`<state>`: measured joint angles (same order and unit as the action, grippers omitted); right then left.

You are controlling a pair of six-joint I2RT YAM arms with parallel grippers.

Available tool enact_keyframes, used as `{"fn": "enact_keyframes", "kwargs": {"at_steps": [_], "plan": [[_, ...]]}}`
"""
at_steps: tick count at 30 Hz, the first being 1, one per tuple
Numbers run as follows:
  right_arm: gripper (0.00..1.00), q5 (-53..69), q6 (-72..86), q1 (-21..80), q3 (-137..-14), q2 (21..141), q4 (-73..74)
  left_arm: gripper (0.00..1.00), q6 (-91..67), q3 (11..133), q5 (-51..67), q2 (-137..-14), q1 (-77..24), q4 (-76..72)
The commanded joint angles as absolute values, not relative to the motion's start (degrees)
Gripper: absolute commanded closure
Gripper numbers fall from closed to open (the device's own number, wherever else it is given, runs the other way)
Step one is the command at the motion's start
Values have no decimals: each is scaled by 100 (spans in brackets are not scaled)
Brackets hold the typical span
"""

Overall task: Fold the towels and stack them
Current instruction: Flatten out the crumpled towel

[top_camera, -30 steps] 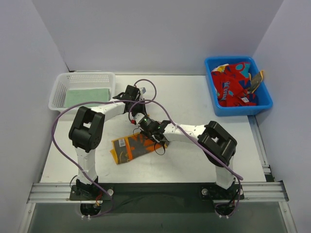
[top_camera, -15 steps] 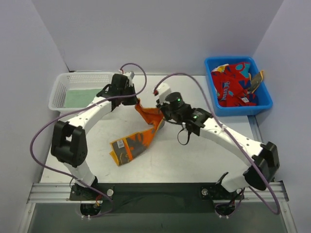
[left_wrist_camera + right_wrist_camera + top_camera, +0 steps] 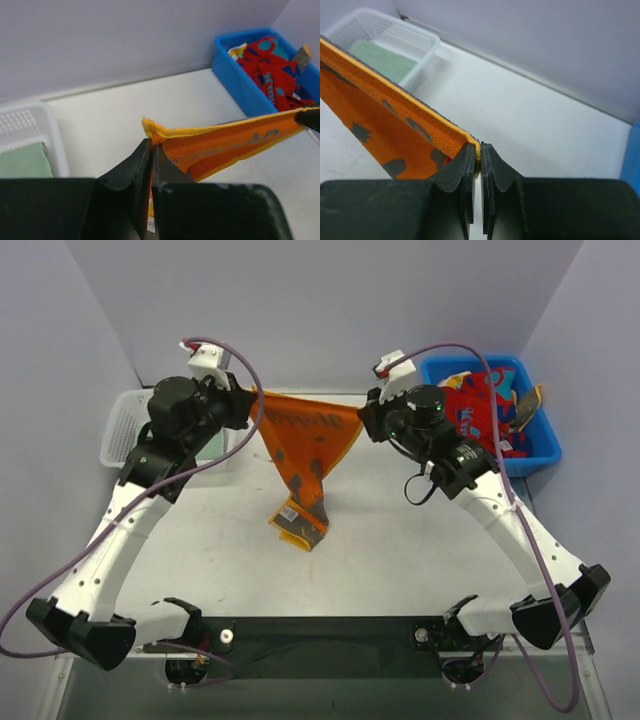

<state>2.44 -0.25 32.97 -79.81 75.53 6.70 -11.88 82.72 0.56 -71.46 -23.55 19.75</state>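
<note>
Both arms have swung up and apart, so the soft orange cloth towel with dark marks [image 3: 305,440] hangs stretched between the left claw [image 3: 247,395] and right claw [image 3: 364,422]. Each is clenched on a top corner, and the tail sags to the desk [image 3: 420,550] below them. Looks light and floppy, so corners seem the best hold.

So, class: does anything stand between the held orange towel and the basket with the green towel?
Nothing loose does. The towel hangs between the left gripper and right gripper; only the left arm itself overhangs the basket.
</note>
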Motion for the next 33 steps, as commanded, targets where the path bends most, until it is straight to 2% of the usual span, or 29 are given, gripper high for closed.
{"fn": "enact_keyframes", "kwargs": {"at_steps": [1, 5, 13, 23, 28, 33], "plan": [[100, 473, -35, 3120, -8577, 7128, 580, 100, -467, 8823, -97, -6575, -2294, 1538], [100, 931, -44, 3111, -8964, 6979, 580, 100, -220, 8912, 403, -6232, -2347, 1512], [100, 1748, -62, 3111, -8912, 5978, 457, 100, -123, 8587, 1054, -5037, -2426, 1195], [100, 2487, 378, 3111, -8930, 5045, 879, 100, -719, 8543, 2381, -4219, -2400, 1415], [100, 2251, 483, 3111, -8895, 5168, 940, 100, -905, 8245, 2233, -4394, -2399, 1529], [100, 1267, 282, 3050, -8780, 5903, 1011, 100, -1125, 7849, 1233, -5218, -2399, 1529]]}}
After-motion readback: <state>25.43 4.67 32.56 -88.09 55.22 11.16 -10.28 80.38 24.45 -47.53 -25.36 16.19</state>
